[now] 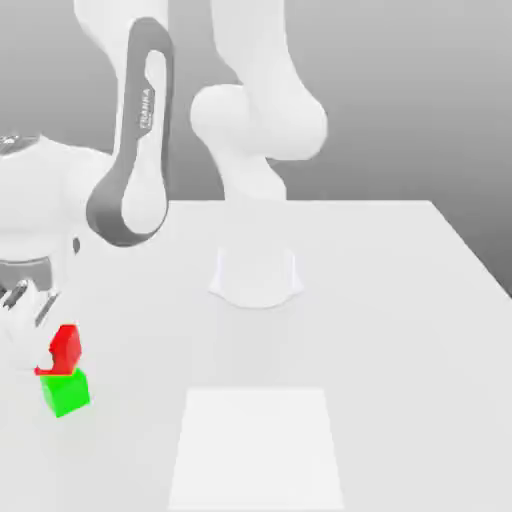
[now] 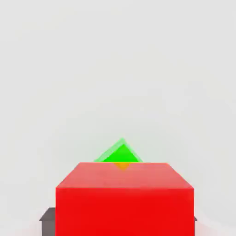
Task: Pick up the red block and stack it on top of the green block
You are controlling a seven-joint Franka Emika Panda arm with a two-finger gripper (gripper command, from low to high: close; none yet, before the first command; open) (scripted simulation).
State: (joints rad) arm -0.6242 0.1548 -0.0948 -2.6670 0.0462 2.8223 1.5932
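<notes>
1. I see the red block (image 1: 66,348) near the tabletop's (image 1: 400,300) edge at the exterior view's left, directly over the green block (image 1: 66,391), apparently touching its top.
2. My claw (image 1: 40,335) is clenched on the red block; in the hand view a dark fingertip (image 2: 47,215) presses its side.
3. The red block (image 2: 123,198) is a glossy, plain-faced cube; the green block (image 2: 120,153) below sits turned cornerwise to it.
4. The tabletop is smooth matte white, with a paler rectangular patch (image 1: 258,445) near its front edge.
</notes>
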